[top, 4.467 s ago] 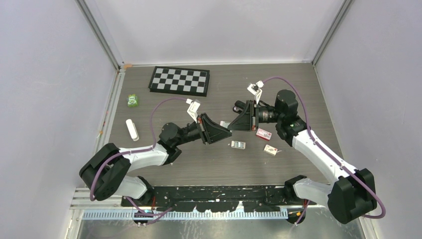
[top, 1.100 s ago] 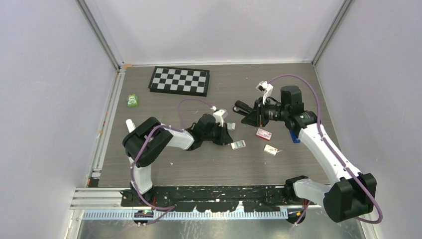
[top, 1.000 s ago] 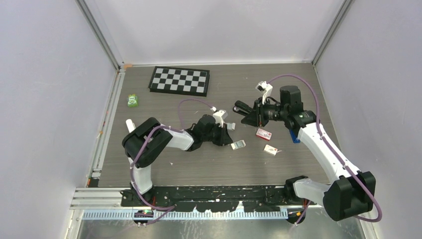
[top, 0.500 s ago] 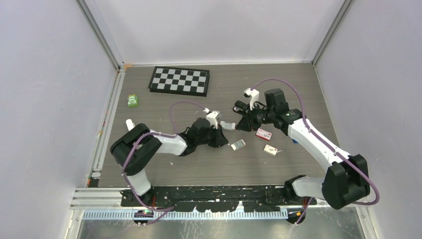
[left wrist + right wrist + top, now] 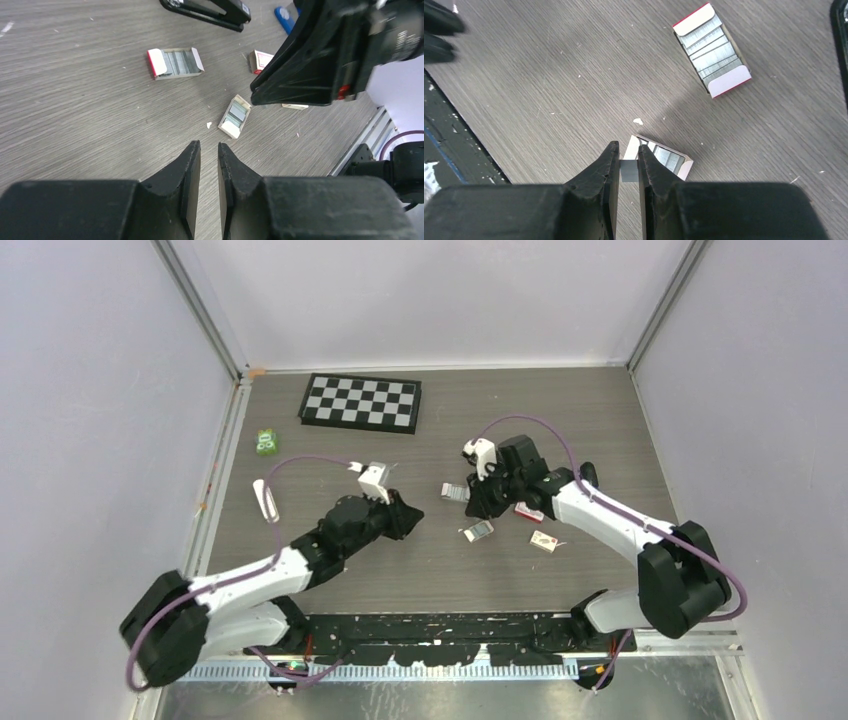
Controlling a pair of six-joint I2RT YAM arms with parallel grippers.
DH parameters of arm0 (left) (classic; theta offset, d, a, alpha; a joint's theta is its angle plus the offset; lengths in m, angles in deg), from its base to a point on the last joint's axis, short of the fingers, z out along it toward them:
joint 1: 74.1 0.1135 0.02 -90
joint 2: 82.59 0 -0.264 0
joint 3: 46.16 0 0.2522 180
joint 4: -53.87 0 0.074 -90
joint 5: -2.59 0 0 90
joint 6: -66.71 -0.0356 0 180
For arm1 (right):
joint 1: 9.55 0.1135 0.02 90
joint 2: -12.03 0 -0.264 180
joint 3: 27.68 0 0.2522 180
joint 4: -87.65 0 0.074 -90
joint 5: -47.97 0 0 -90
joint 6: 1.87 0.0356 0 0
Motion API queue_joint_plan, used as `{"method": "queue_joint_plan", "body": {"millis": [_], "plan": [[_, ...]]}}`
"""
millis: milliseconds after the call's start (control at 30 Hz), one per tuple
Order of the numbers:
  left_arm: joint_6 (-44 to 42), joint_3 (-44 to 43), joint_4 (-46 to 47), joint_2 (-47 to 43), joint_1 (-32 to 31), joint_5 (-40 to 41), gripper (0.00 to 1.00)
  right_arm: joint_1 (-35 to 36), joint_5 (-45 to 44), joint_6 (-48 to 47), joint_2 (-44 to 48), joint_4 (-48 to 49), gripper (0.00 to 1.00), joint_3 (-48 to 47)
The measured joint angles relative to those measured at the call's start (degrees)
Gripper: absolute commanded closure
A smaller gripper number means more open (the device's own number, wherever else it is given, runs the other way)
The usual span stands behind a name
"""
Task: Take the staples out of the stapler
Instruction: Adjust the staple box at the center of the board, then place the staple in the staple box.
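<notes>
The stapler (image 5: 210, 10) lies on the table (image 5: 75, 100) beyond the red-flapped staple box (image 5: 175, 62), a spot my left wrist camera shows best; overhead I cannot pick it out behind the right arm (image 5: 600, 520). My right gripper (image 5: 627, 150) is clamped on a short grey strip of staples (image 5: 629, 171), held just over the small open box (image 5: 664, 159), I judge to drop it in. The right wrist view alone shows that strip. My left gripper (image 5: 207, 147) hovers off to the side, jaws a crack apart, holding nothing.
</notes>
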Motion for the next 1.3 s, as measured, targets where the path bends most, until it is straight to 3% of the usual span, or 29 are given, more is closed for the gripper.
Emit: {"method": "queue_joint_plan", "body": {"millis": [267, 433, 1300], "plan": [[1.7, 6.4, -10.2, -20.2, 0.0, 4.7, 0.81, 3.9, -6.7, 0.7, -1.4, 1.7, 0.90, 1.9], [3.9, 9.8, -15.2, -28.2, 0.0, 7.0, 0.81, 4.9, -10.2, 1.2, -1.0, 2.9, 0.90, 4.1], [6.1, 10.8, -15.8, -25.9, 0.0, 7.3, 0.82, 5.8, -13.4, 7.5, -1.8, 8.4, 0.89, 6.8]]}}
